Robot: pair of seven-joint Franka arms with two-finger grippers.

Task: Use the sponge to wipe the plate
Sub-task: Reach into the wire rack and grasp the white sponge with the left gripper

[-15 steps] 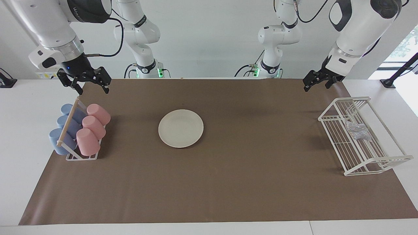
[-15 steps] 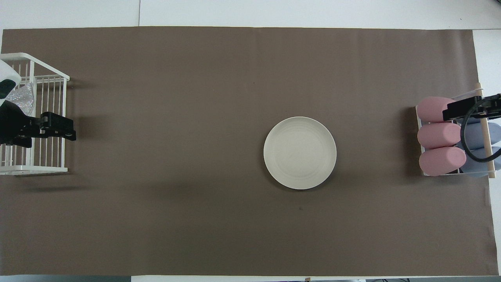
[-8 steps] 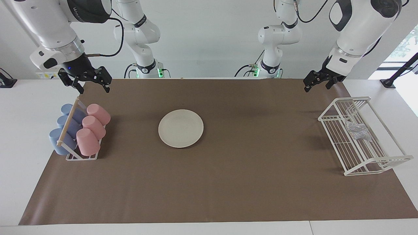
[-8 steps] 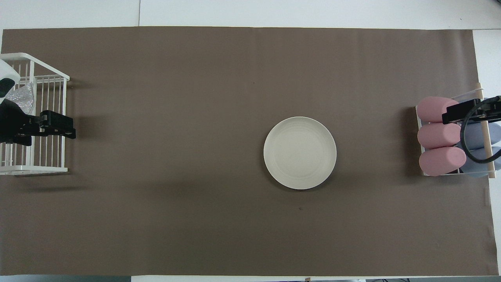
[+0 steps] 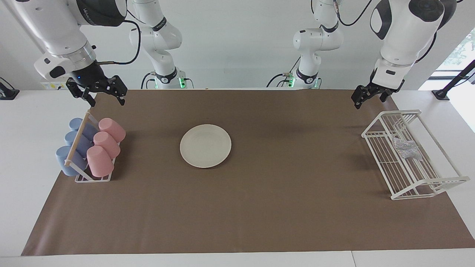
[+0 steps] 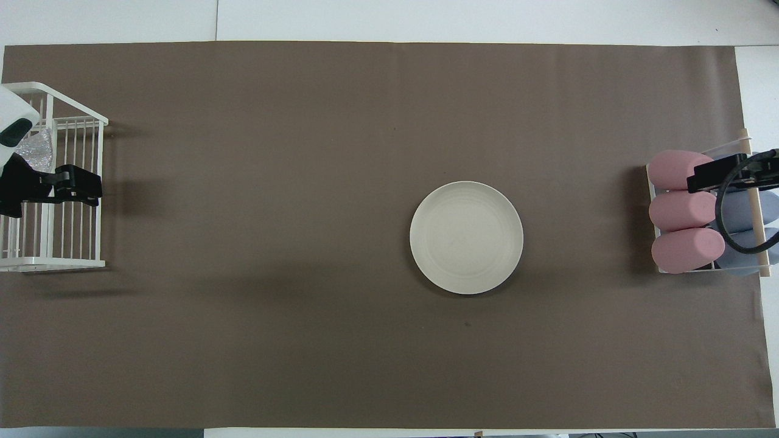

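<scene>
Brown mat [image 5: 259, 207], round cream-white plate [image 5: 205, 145] with faint concentric rings

The brown mat [image 5: 259, 207] on the counter lies bare all round the plate [image 5: 205, 145], so a tool could come down on the plate from any side. At the left arm's end the sponge [image 5: 406, 148] sits inside a white wire rack [image 5: 438, 183] whose rails and end frames hem it in, leaving the way in from above. At the right arm's end a rack of pink and blue cups [image 5: 97, 150] stands, well apart from the plate.
</scene>
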